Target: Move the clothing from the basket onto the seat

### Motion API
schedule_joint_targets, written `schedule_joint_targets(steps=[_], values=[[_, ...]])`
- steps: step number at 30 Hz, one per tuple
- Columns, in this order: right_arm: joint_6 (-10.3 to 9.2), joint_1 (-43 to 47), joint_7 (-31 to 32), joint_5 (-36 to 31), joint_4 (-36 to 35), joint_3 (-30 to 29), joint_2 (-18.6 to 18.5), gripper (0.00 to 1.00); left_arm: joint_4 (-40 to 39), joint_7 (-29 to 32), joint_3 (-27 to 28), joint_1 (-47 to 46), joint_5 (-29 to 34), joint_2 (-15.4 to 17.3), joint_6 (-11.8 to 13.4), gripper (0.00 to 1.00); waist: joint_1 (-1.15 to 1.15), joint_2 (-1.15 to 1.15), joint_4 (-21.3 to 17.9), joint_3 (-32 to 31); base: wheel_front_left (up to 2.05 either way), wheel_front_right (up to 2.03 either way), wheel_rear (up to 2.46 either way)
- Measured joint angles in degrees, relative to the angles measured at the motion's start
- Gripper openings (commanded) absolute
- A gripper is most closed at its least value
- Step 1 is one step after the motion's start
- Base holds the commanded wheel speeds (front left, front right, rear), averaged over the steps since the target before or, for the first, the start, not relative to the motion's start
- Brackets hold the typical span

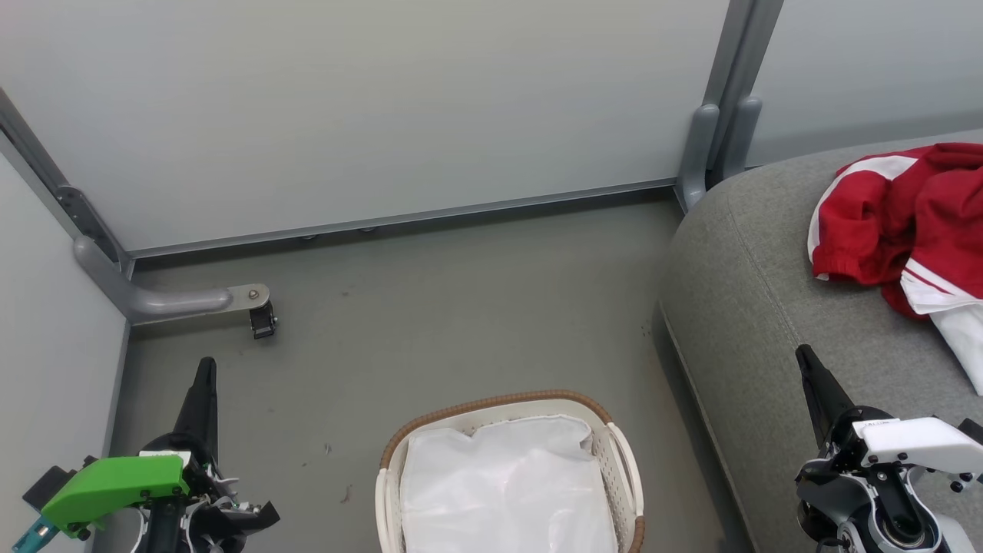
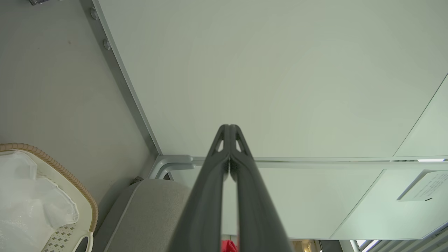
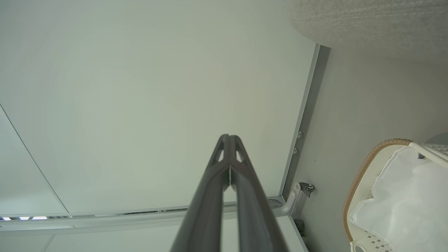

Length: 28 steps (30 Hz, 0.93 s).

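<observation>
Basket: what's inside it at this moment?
A crumpled white liner fills the basket; anything beneath it is hidden, and the near end is cut off. The red clothing lies on the seat.

The red clothing [image 1: 906,223], striped and panelled in white, is seen crumpled in a heap on the light grey seat [image 1: 752,292], toward its far right edge. The oval cream basket [image 1: 491,405], rimmed in brown weave, is set upright on the floor [image 1: 461,307] near the seat's left edge, with a white liner [image 1: 507,491] spread inside.

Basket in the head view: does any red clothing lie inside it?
No, the basket holds a white liner; the clothing lies on the seat.
</observation>
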Motion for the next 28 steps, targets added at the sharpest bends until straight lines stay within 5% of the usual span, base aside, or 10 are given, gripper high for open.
schedule_joint_targets(steps=[28], values=[[0.00, 0.0, 0.0, 0.0, 0.0, 0.0, 0.0, 0.00, 0.0, 0.0, 0.0, 0.0, 0.0, 0.0, 0.0, 0.00, 0.00, 0.00, 0.0, 0.0, 0.00, 0.00, 0.00]])
